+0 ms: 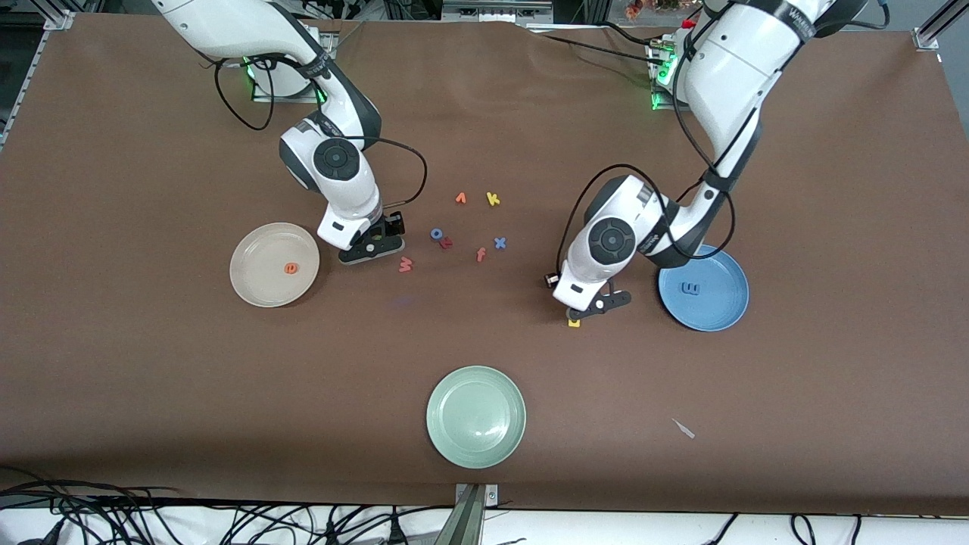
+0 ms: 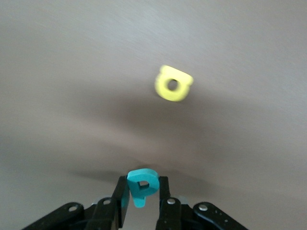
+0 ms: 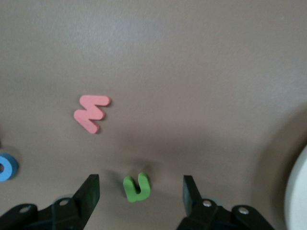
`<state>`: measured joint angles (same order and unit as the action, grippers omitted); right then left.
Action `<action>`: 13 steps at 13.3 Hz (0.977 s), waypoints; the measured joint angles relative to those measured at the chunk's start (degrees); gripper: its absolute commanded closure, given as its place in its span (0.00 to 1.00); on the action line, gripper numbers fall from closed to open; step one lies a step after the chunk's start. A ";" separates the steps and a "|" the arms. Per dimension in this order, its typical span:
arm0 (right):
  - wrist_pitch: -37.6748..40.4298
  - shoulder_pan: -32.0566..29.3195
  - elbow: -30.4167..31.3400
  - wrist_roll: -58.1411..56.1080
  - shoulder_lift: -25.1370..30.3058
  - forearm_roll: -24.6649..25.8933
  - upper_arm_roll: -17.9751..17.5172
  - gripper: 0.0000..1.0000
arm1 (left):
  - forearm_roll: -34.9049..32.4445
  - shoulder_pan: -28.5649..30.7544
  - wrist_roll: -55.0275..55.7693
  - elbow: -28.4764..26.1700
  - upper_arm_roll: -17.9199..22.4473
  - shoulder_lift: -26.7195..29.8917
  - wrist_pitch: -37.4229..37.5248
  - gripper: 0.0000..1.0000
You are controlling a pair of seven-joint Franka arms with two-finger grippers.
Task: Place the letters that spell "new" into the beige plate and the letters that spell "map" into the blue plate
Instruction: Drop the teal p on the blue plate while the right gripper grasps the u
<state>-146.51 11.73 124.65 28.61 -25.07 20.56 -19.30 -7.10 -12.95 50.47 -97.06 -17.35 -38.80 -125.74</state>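
Observation:
My left gripper (image 2: pixel 142 178) is shut on the teal p (image 2: pixel 143 188), which stands upright between its fingers. The yellow a (image 2: pixel 173 84) lies on the cloth just beside it (image 1: pixel 574 323). The blue plate (image 1: pixel 723 306) holds the blue m (image 1: pixel 689 288), close to my left gripper (image 1: pixel 589 309). My right gripper (image 3: pixel 140 182) is open low over the cloth, with the green n (image 3: pixel 136 187) lying between its fingers, untouched. The pinkish-red w (image 3: pixel 91 113) lies a little way off (image 1: pixel 406 264). The beige plate (image 1: pixel 257 284) holds the orange e (image 1: pixel 290 268), beside my right gripper (image 1: pixel 372 246).
Loose letters lie mid-table: an orange v (image 1: pixel 460 198), a yellow k (image 1: pixel 493 199), a blue o (image 1: pixel 437 234), a salmon f (image 1: pixel 481 255) and a blue x (image 1: pixel 500 243). A pale green plate (image 1: pixel 475 416) sits nearer the front camera. A small pale scrap (image 1: pixel 683 428) lies toward the left arm's end.

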 measured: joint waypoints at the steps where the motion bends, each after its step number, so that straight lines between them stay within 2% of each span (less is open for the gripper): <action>1: -1.01 0.03 0.75 0.06 -0.04 0.00 0.00 0.27 | -0.04 1.10 -2.61 0.06 0.14 1.48 2.90 0.90; 2: -1.94 0.04 1.41 0.23 -0.07 0.01 0.00 0.28 | -0.06 2.49 -5.66 0.07 0.23 2.85 5.75 0.90; 5: -3.42 0.06 2.94 0.97 -0.32 0.03 0.00 0.41 | -0.13 8.47 -17.55 0.04 0.50 5.46 12.28 0.90; 6: -3.59 0.07 3.12 1.07 -0.42 0.03 0.00 0.42 | -0.14 11.31 -23.14 -0.02 0.61 5.70 13.36 0.89; 7: -3.66 0.08 3.21 1.12 -0.50 0.03 0.00 0.47 | -0.14 14.21 -28.56 -0.24 0.72 5.66 13.68 0.65; 8: -3.75 0.08 3.30 1.16 -0.55 0.03 0.00 0.50 | -0.14 16.98 -33.07 -0.68 0.77 5.46 13.74 0.01; 9: -3.83 0.08 3.37 1.16 -0.57 0.03 0.00 0.57 | -0.14 19.18 -36.13 -1.01 0.80 5.11 13.75 0.00; 10: -3.88 0.08 3.39 1.17 -0.57 0.03 0.00 0.59 | -0.14 20.50 -37.80 -1.20 0.77 4.71 13.75 0.00; 13: -3.95 0.08 3.40 1.26 -0.57 0.04 0.00 0.74 | -0.14 19.98 -38.25 -1.26 0.05 4.39 13.73 0.00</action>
<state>-150.46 11.81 128.05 29.87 -25.65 20.60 -19.30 -7.24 7.03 12.22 -98.31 -17.30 -34.41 -112.01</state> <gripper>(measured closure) 0.639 0.366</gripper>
